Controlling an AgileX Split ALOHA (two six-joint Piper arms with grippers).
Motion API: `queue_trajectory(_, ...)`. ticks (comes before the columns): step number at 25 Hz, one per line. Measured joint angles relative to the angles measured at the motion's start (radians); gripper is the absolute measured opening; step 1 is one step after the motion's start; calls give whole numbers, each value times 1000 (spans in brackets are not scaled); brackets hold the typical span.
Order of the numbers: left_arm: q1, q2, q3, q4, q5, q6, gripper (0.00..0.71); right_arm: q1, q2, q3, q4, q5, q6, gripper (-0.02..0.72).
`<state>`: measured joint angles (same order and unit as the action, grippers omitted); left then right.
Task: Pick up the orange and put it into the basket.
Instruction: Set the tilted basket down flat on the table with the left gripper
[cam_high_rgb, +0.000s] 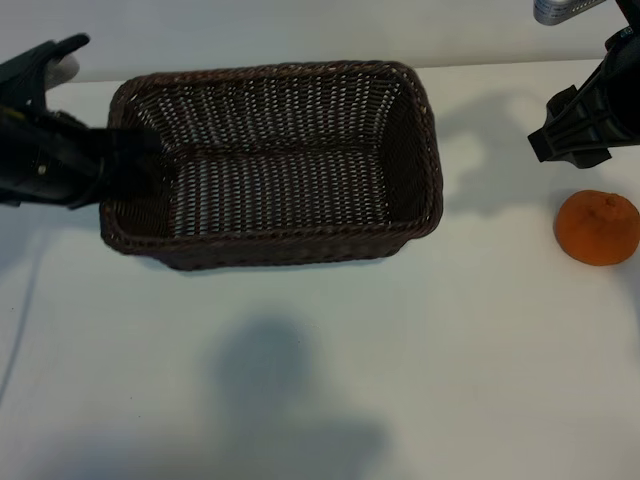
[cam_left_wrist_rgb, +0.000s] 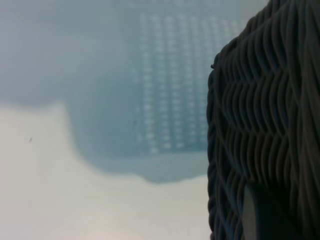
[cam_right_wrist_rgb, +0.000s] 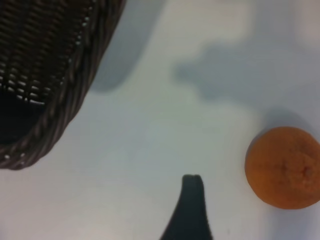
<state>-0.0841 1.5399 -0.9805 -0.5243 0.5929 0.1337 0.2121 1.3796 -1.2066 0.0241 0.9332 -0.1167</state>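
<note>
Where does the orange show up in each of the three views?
Exterior view: the orange lies on the white table at the right edge, apart from the basket.
Left wrist view: not in it; only basket wall and table.
Right wrist view: orange at lower right, on the table.
Shared landmark: the basket's braided rim.

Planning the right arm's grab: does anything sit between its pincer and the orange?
Nothing visible does. The orange lies alone on bare table just below the right pincer, clear of the basket.
</note>
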Motion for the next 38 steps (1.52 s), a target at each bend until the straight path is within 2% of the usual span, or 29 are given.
queue_trajectory(4,-14,68,-63,-1,12,2,147,0,0,0,0,0,0,594)
queue_trajectory(10,-108,176,-110,-11,-20,-27,147,0,0,0,1,0,0,594)
queue_trajectory(14,-140,224,-135,-15,-58,-48,147,0,0,0,1,0,0,594)
queue_trajectory(20,-143,245,-139,-15,-119,-60,147,0,0,0,1,0,0,594)
queue_trajectory(38,-144,318,-139,-15,-147,-58,147,0,0,0,1,6,1,594)
